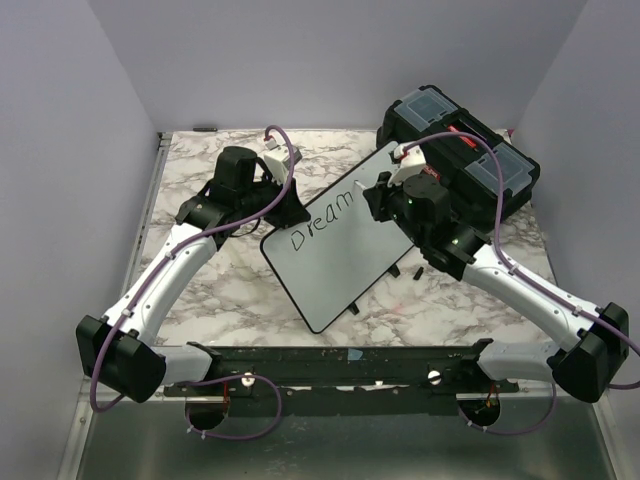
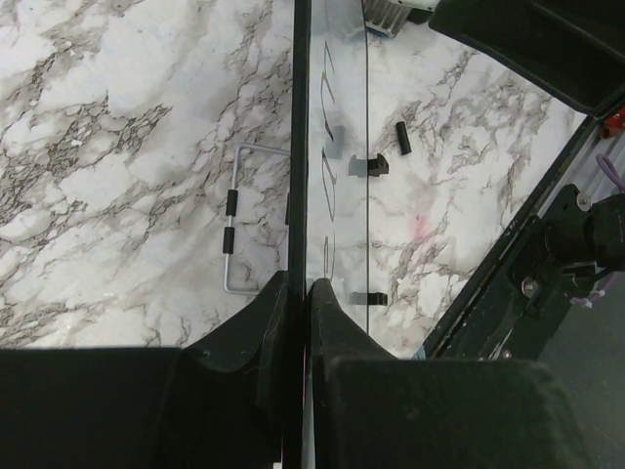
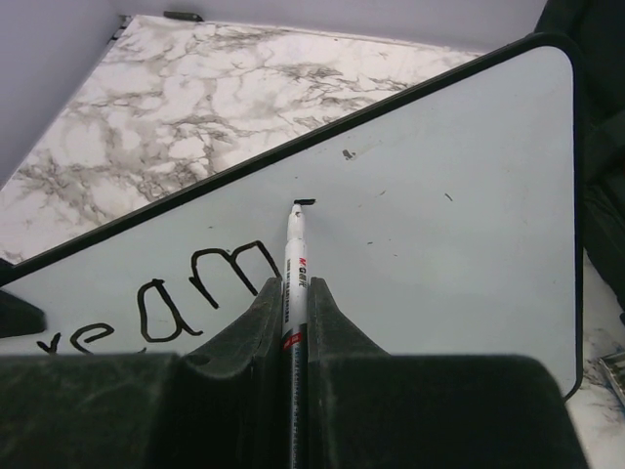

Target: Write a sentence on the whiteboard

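The whiteboard (image 1: 340, 270) stands tilted at the table's middle, propped on a wire stand (image 2: 234, 220). Black handwriting on it (image 1: 320, 218) reads "Dream" in one line; no other words of the sentence show. My left gripper (image 1: 290, 212) is shut on the board's black rim (image 2: 299, 147) at its left edge. My right gripper (image 1: 385, 195) is shut on a white marker (image 3: 296, 264). The marker's tip (image 3: 302, 203) touches the board (image 3: 439, 244) just right of the "m" (image 3: 220, 269), at a short black stroke.
The black toolbox (image 1: 460, 150) stands at the back right, close behind my right arm. A small black cap-like piece (image 1: 415, 270) lies on the marble table (image 1: 230, 290) by the board's right side; it also shows in the left wrist view (image 2: 401, 139). Grey walls enclose the table.
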`<move>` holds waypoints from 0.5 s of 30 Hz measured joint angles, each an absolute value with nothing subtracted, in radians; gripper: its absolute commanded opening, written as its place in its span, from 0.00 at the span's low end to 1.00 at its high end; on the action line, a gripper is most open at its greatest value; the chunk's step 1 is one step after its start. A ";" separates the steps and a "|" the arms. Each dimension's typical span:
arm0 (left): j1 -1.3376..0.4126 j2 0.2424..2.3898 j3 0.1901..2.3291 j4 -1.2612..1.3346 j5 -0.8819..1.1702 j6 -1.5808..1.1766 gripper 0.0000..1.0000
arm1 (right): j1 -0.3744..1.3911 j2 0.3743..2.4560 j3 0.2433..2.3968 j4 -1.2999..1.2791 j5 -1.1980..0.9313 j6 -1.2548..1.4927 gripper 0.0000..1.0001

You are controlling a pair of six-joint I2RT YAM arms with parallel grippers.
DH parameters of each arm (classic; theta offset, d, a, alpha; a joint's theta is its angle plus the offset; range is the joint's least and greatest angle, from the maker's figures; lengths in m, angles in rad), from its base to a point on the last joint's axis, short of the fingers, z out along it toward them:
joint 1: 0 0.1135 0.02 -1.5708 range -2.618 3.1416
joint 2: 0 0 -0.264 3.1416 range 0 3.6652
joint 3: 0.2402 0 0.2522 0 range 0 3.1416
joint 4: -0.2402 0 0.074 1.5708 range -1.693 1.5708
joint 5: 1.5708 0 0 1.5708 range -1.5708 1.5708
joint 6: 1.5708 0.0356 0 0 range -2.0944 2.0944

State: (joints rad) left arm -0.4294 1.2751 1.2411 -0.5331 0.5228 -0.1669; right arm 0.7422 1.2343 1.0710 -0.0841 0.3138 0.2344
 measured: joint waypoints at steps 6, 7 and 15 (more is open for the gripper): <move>-0.427 1.279 1.241 -0.533 0.520 -0.170 0.00 | 0.740 1.234 1.070 -0.076 0.245 0.235 0.01; -0.427 1.280 1.241 -0.533 0.520 -0.170 0.00 | 0.740 1.234 1.069 -0.075 0.240 0.235 0.01; -0.427 1.280 1.241 -0.538 0.516 -0.173 0.00 | 0.740 1.212 1.021 -0.074 0.226 0.239 0.01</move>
